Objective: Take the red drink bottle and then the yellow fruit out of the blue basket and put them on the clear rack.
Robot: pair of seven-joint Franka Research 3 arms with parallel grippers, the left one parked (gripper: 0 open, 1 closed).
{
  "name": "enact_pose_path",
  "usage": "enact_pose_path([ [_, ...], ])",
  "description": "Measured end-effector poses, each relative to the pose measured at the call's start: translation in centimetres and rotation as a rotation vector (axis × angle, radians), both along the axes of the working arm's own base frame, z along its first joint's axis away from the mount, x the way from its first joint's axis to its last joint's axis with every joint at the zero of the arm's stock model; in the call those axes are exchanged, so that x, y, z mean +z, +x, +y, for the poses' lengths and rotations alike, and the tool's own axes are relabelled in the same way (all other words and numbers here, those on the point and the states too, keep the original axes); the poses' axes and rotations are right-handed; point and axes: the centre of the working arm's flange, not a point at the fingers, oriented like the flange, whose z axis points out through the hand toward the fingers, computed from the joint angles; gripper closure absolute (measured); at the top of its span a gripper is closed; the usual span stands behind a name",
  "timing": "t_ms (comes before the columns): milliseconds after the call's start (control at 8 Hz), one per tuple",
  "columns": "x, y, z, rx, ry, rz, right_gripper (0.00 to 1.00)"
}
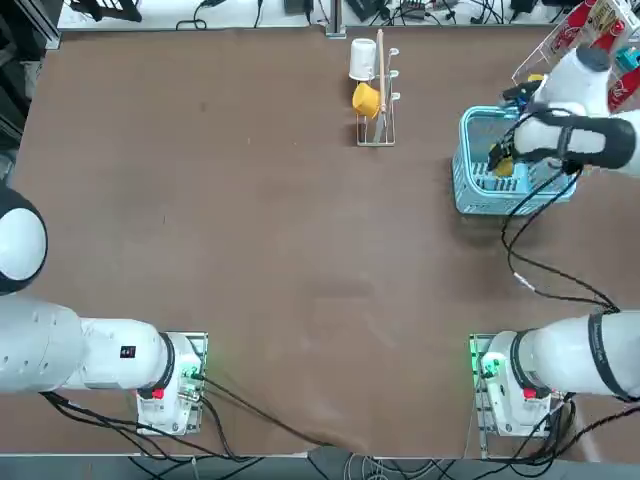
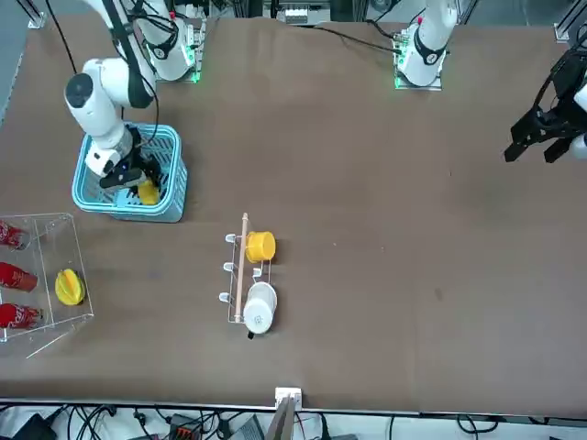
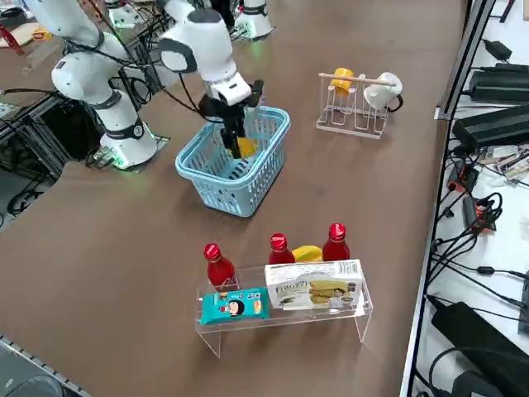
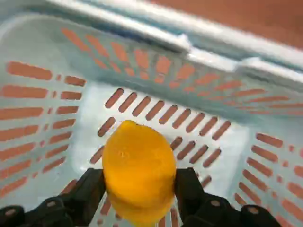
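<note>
The blue basket (image 1: 470, 195) (image 2: 176, 188) (image 3: 240, 197) stands at the far right of the table. My right gripper (image 4: 139, 189) (image 1: 500, 160) reaches down inside it. Its two fingers (image 4: 90, 189) press on either side of the yellow fruit (image 4: 138, 165) (image 2: 147, 192) (image 3: 245, 147), so it is shut on it, over the slotted floor of the basket (image 4: 142, 111). Whether the fruit still touches the floor I cannot tell. Three red drink bottles (image 3: 279, 248) (image 2: 14, 273) stand on the clear rack (image 3: 285, 321) (image 2: 50, 225) (image 1: 560, 40) beyond the basket.
On the clear rack also lie a second yellow fruit (image 3: 307, 254) (image 2: 69, 286), a blue packet (image 3: 234, 306) and a pale box (image 3: 314, 285). A wire stand (image 1: 376, 125) holds a yellow cup (image 1: 366, 98) and a white cup (image 1: 362, 58) at the table's far middle.
</note>
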Motion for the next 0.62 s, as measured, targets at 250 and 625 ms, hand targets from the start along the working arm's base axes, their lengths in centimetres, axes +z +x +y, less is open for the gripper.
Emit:
enact_pose_path([
  [250, 4.8, 1.0, -1.8, -0.002, -0.043, 0.109, 0.15],
  [625, 14.0, 4.7, -6.2, -0.034, -0.098, 0.161, 0.15],
])
